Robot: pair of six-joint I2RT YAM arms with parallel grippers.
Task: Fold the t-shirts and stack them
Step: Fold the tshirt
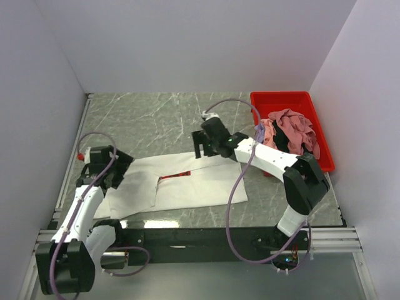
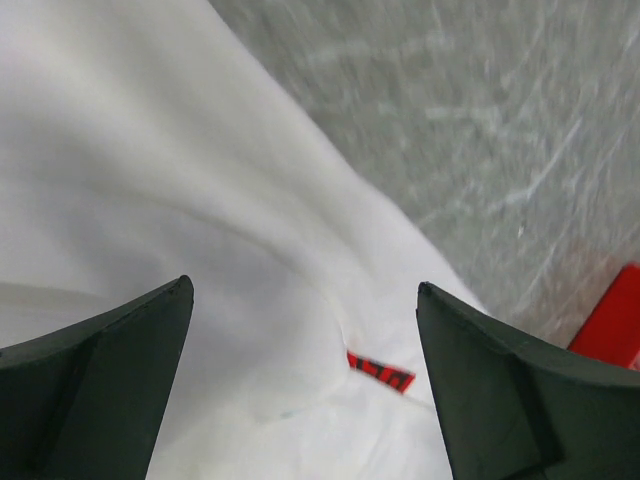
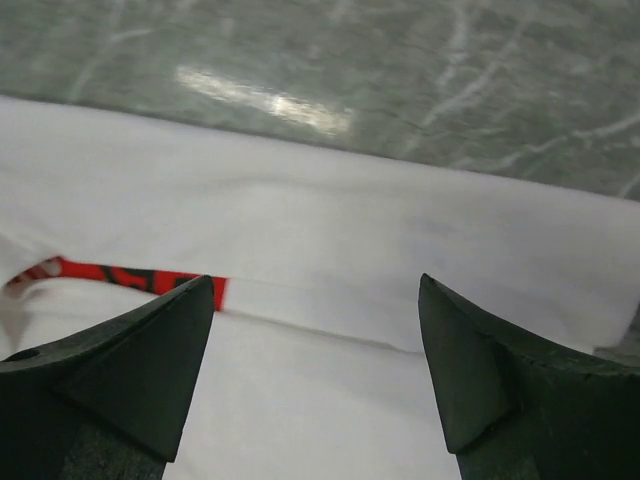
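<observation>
1. Broadly, the white t-shirt (image 1: 206, 184) lies flat and partly folded on the marble-patterned table (image 1: 150, 119). Its long axis runs left to right.
2. Its left end lies beneath the left gripper (image 1: 106, 165), and its far edge passes under the right gripper (image 1: 201, 147). Which way the collar points cannot be told.
3. Between the two grippers, a sliver of red print (image 1: 177, 175) shows in a gap between the folded flaps.
4. The left gripper's fingers are spread wide with nothing between them, only white cloth below.
5. The right gripper's fingers are likewise spread and pinch nothing.
6. Right of and beyond the right gripper, a red plastic bin (image 1: 281, 100) holds crumpled dusty pink t-shirts (image 1: 294, 128). A lavender garment (image 1: 259, 130) lies at the heap's left edge.
</observation>
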